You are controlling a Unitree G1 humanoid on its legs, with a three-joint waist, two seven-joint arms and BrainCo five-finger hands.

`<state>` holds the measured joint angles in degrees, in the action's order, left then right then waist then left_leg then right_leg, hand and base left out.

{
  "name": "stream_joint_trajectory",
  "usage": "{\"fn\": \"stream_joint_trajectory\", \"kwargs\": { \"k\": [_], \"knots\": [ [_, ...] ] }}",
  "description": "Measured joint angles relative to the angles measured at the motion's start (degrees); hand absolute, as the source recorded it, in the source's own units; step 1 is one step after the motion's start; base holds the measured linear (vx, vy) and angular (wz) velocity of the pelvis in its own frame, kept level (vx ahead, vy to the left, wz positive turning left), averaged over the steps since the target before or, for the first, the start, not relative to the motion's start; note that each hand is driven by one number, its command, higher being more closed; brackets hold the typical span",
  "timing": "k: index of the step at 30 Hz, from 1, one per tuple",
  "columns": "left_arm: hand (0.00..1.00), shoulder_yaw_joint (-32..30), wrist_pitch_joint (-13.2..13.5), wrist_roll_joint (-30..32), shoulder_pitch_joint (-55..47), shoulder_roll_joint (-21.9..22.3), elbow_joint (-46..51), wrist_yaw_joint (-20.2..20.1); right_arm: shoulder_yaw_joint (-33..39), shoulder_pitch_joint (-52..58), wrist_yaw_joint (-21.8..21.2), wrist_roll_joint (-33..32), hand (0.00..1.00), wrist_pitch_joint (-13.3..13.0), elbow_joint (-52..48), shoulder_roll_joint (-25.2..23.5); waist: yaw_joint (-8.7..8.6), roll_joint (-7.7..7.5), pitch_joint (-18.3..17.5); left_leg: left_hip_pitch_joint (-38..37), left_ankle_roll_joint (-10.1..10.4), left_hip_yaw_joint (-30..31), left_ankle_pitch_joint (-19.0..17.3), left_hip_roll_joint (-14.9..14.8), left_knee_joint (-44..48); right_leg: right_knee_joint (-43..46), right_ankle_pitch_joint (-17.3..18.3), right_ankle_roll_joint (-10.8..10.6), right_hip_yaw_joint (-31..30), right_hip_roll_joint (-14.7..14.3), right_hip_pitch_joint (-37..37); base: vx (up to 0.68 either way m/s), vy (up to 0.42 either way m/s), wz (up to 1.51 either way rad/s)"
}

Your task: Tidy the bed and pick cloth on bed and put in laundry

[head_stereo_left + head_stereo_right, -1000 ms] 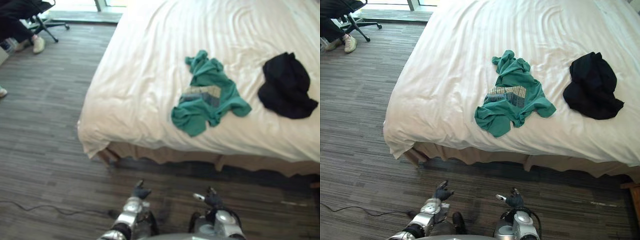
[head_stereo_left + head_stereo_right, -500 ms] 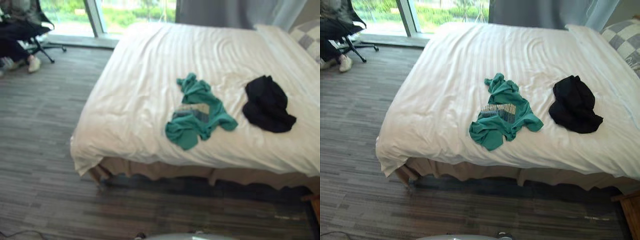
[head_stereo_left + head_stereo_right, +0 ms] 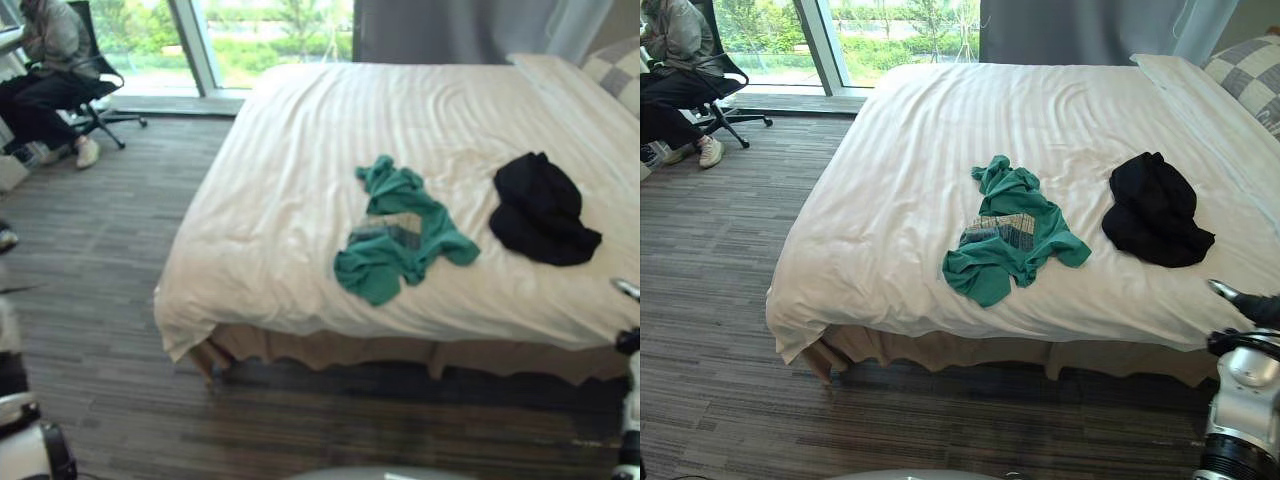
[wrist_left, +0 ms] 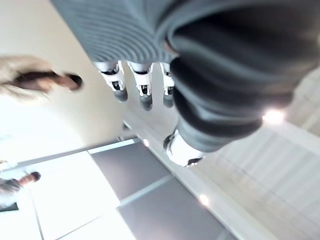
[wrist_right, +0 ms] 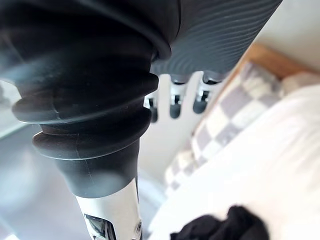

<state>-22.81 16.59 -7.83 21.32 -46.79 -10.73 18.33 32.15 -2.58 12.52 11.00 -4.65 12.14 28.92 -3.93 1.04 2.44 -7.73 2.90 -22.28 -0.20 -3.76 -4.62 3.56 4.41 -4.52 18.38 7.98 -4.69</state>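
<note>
Your right hand is empty, fingers relaxed; pinch the likely limp black cloth ahead by its bunched middle.

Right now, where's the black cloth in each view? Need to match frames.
Left eye view: black cloth on the right side of the bed, right of the green cloth.
Right eye view: same spot, right of the green cloth.
Right wrist view: black cloth bunched on the white bedding.
Shared landmark: the checked pillow, beyond the black cloth in all three.
</note>
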Motion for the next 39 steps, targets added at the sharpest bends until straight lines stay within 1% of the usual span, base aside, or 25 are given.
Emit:
{"fn": "stream_joint_trajectory", "kwargs": {
  "k": [1, 2, 3, 4, 7, 9, 12, 14, 15, 18, 21, 22, 23, 24, 25, 26, 27, 28, 29, 30, 31, 32, 35, 36, 39],
  "knots": [
    [0.0, 3.9, 0.4, 1.7, 1.7, 2.0, 0.3, -1.2, -2.0, -1.0, -0.6, 0.7, 0.0, -1.0, -0.1, -0.1, -0.37, -0.06, 0.3, 0.0, 0.0, -0.1, -0.1, 0.0, 0.5, 0.1, 0.0, 0.0, -1.0, 0.0, 0.1, 0.06, -0.046, -0.19],
    [0.0, 5.5, 0.3, 2.1, 2.4, 2.9, 0.2, -1.8, -2.8, -1.4, -0.8, 0.8, 0.0, -1.3, -0.1, -0.3, -0.48, -0.14, 0.4, 0.0, 0.0, -0.2, -0.1, -0.1, 0.7, 0.1, 0.0, 0.0, -1.5, 0.1, 0.2, 0.06, -0.055, -0.21],
    [0.0, 6.8, 0.2, 2.4, 2.8, 3.6, 0.0, -2.1, -3.5, -1.8, -1.1, 0.8, 0.0, -1.5, -0.1, -0.5, -0.65, -0.16, 0.5, 0.0, 0.0, -0.3, -0.1, -0.1, 0.8, 0.2, 0.0, 0.0, -1.8, 0.1, 0.4, 0.02, -0.031, -0.27],
    [0.0, 10.1, -0.1, 4.0, 3.9, 5.8, -0.8, -3.3, -6.0, -3.0, -1.9, 0.9, 0.0, -1.7, -0.2, -0.6, -1.43, -0.14, 0.9, 0.0, 0.0, -0.9, -0.1, -0.2, 0.9, 0.3, 0.0, 0.0, -2.9, 0.1, 0.8, 0.03, -0.036, -0.28],
    [0.0, 16.5, -1.0, 7.3, 7.7, 10.7, -4.0, -4.7, -9.5, -3.6, -3.1, 0.9, 0.0, -1.8, -0.6, -1.6, -2.15, -0.31, 2.4, -0.1, 0.0, -1.6, -0.1, -0.2, 1.9, 0.6, 0.0, 0.0, -4.7, 0.2, 1.2, 0.02, -0.027, -0.27],
    [0.0, 21.1, -2.2, 11.3, 10.1, 13.1, -6.6, -5.9, -12.3, -4.2, -4.0, 0.9, 0.0, -1.9, -3.1, -1.8, -3.34, 0.3, 3.6, 0.1, 0.0, -2.1, -0.3, -0.3, 2.7, 1.7, 0.0, 0.0, -6.4, 0.3, 2.1, 0.02, -0.022, -0.22],
    [0.0, 25.1, -3.3, 16.0, 13.6, 15.8, -8.7, -6.4, -13.4, -5.4, -4.0, 0.9, 0.0, -3.0, -5.5, -1.9, -3.75, 0.75, 4.9, 1.6, 0.0, -3.8, -0.3, -0.2, 4.2, 3.3, 0.0, 0.1, -9.3, 1.1, 4.6, 0.01, 0.017, -0.28],
    [0.0, 26.4, -3.7, 18.4, 15.7, 16.4, -10.4, -6.7, -14.1, -6.3, -4.0, 0.9, 0.0, -3.3, -6.6, -1.9, -4.76, 0.75, 6.0, 2.7, 0.0, -4.5, -0.4, -0.3, 5.6, 3.4, -0.3, 0.4, -9.8, 1.4, 5.4, 0.02, 0.004, -0.13],
    [0.0, 27.3, -4.0, 19.6, 17.2, 16.9, -12.1, -6.9, -14.1, -6.7, -3.9, 0.9, 0.0, -3.9, -7.3, -2.1, -4.91, 1.02, 6.3, 3.9, 0.1, -4.7, -0.4, -0.5, 6.6, 3.6, -0.7, 1.0, -10.7, 1.3, 6.5, 0.04, -0.008, -0.15],
    [0.0, 27.8, -4.7, 19.7, 20.9, 18.6, -15.8, -7.0, -14.1, -6.9, -3.8, 0.9, 0.0, -3.9, -8.8, -2.1, -5.13, 1.14, 7.6, 6.0, 0.5, -4.7, -0.7, -0.9, 9.5, 4.8, -0.8, 1.1, -11.3, 1.7, 8.2, 0.04, -0.007, -0.06],
    [0.0, 29.0, -5.4, 19.6, 23.1, 19.7, -17.9, -7.0, -14.2, -8.0, -3.7, 0.9, 0.0, -4.0, -9.6, -2.7, -5.51, 2.41, 8.8, 9.0, 0.6, -5.3, -0.8, -2.1, 12.6, 5.3, -2.9, 1.8, -12.6, 1.1, 10.6, 0.06, -0.013, -0.1],
    [0.0, 29.5, -5.5, 19.7, 23.3, 19.8, -19.0, -7.1, -14.2, -8.9, -3.7, 0.9, 0.0, -4.0, -9.6, -3.6, -5.7, 2.33, 9.6, 10.9, 0.9, -6.2, -1.0, -2.9, 16.4, 5.3, -4.0, 2.3, -13.1, 1.3, 11.0, 0.08, 0.019, 0.0],
    [0.0, 29.5, -5.6, 19.7, 24.1, 19.9, -20.4, -7.2, -14.2, -10.1, -3.4, 0.9, 0.0, -4.0, -9.5, -4.9, -6.2, 1.65, 11.0, 14.3, 2.8, -6.8, -3.6, -3.4, 20.5, 5.5, -4.5, 2.4, -14.1, 1.8, 10.9, 0.07, 0.04, 0.0],
    [0.0, 29.5, -6.3, 19.7, 25.5, 20.9, -22.5, -7.2, -14.4, -11.1, -2.7, 0.8, 0.0, -4.0, -9.4, -4.8, -6.4, 2.07, 11.9, 13.7, 2.8, -5.8, -2.8, -2.0, 9.2, 5.4, -4.9, 1.9, -14.5, 1.9, 11.4, 0.06, 0.048, -0.03],
    [0.0, 29.6, -6.7, 19.8, 26.3, 21.6, -23.2, -7.1, -14.5, -11.4, -2.7, 0.8, 0.0, -4.0, -9.4, -4.1, -6.46, 3.41, 12.3, 13.9, 2.3, -5.9, 2.3, -2.3, 3.5, 5.7, -4.9, 1.8, -14.5, 0.9, 11.9, 0.1, 0.075, -0.25],
    [0.0, 30.3, -7.4, 20.1, 27.4, 22.9, -24.5, -7.1, -14.5, -11.7, -2.6, 0.8, 0.0, -4.2, -9.4, -3.9, -6.19, 5.39, 13.2, 13.8, -1.4, -7.2, 6.7, -3.6, -0.1, 8.8, -3.4, -0.1, -14.7, -0.6, 13.8, 0.13, 0.099, -0.2],
    [0.0, 31.1, -7.5, 20.5, 28.4, 23.3, -25.9, -7.1, -14.5, -11.6, -2.6, 0.8, 0.0, -4.2, -9.3, -4.3, -6.23, 5.37, 13.6, 14.2, -1.7, -7.1, 6.8, -3.4, -0.5, 12.1, -2.9, -1.0, -14.8, -0.1, 16.2, 0.13, 0.088, -0.21],
    [0.0, 32.0, -7.7, 21.1, 29.6, 23.7, -27.9, -7.1, -14.6, -11.8, -2.6, 0.9, 0.0, -4.4, -9.3, -4.5, -6.07, 5.45, 14.7, 14.2, -1.8, -6.9, 6.8, -3.6, -0.4, 15.2, -0.6, -2.1, -15.3, 0.0, 19.0, 0.09, 0.032, -0.06],
    [0.0, 32.6, -8.5, 22.3, 29.9, 24.4, -30.4, -7.2, -14.7, -11.8, -2.6, 0.8, 0.0, -4.9, -9.3, -5.4, -6.16, 5.39, 15.6, 14.2, -1.9, -7.2, 6.7, -3.1, -0.4, 10.7, 0.4, -3.0, -15.5, 0.0, 19.5, 0.05, -0.021, -0.07],
    [0.0, 32.9, -9.6, 23.4, 29.9, 25.0, -32.3, -7.5, -14.7, -11.7, -2.6, 0.8, 0.0, -5.3, -9.4, -6.2, -6.46, 4.99, 15.8, 14.2, -2.1, -7.4, 6.5, -2.3, -0.3, 3.8, -2.5, -2.5, -15.8, 0.3, 19.5, 0.04, -0.041, 0.06],
    [0.0, 33.1, -9.9, 23.9, 29.9, 25.3, -32.5, -8.0, -14.8, -11.6, -2.6, 0.8, 0.0, -5.6, -9.6, -6.6, -6.89, 4.33, 16.2, 14.2, -1.8, -7.5, 6.2, -1.4, -0.2, 0.5, -7.5, -2.0, -16.8, 1.0, 19.8, 0.07, -0.112, 0.17],
    [0.0, 33.5, -10.0, 24.8, 29.9, 25.3, -32.7, -8.3, -15.1, -12.2, -2.6, 0.8, 0.0, -5.8, -9.8, -6.7, -7.5, 4.22, 17.0, 14.4, -1.1, -7.5, 5.4, -1.1, 0.4, 0.1, -8.4, -1.7, -16.6, 1.4, 19.9, 0.09, -0.125, 0.0],
    [0.0, 34.2, -10.2, 27.9, 30.0, 27.7, -35.7, -8.3, -15.6, -12.1, -2.5, 0.8, 0.0, -6.0, -11.4, -7.3, -8.42, 5.59, 17.9, 15.0, -0.8, -9.2, 5.2, -2.3, 0.9, -1.1, -8.6, -1.6, -18.3, 0.0, 20.5, 0.09, -0.124, -0.28],
    [0.0, 34.5, -10.7, 29.2, 30.2, 29.2, -37.1, -8.1, -15.6, -10.9, -2.5, 0.8, 0.0, -6.2, -12.2, -7.3, -9.35, 5.65, 18.0, 14.7, -0.6, -10.3, 5.4, -2.5, 0.8, -1.1, -8.6, -1.6, -18.7, -0.2, 20.5, 0.07, -0.068, -0.28],
    [0.0, 34.5, -11.4, 31.1, 31.2, 29.8, -39.4, -7.0, -15.1, -8.3, -1.7, 0.6, 0.0, -6.3, -14.8, -7.3, -9.98, 5.69, 18.0, 13.8, -0.3, -11.9, 5.2, -2.2, 0.6, -0.9, -8.6, -1.6, -20.4, -0.3, 20.7, 0.07, -0.017, -0.26]
  ]
}}
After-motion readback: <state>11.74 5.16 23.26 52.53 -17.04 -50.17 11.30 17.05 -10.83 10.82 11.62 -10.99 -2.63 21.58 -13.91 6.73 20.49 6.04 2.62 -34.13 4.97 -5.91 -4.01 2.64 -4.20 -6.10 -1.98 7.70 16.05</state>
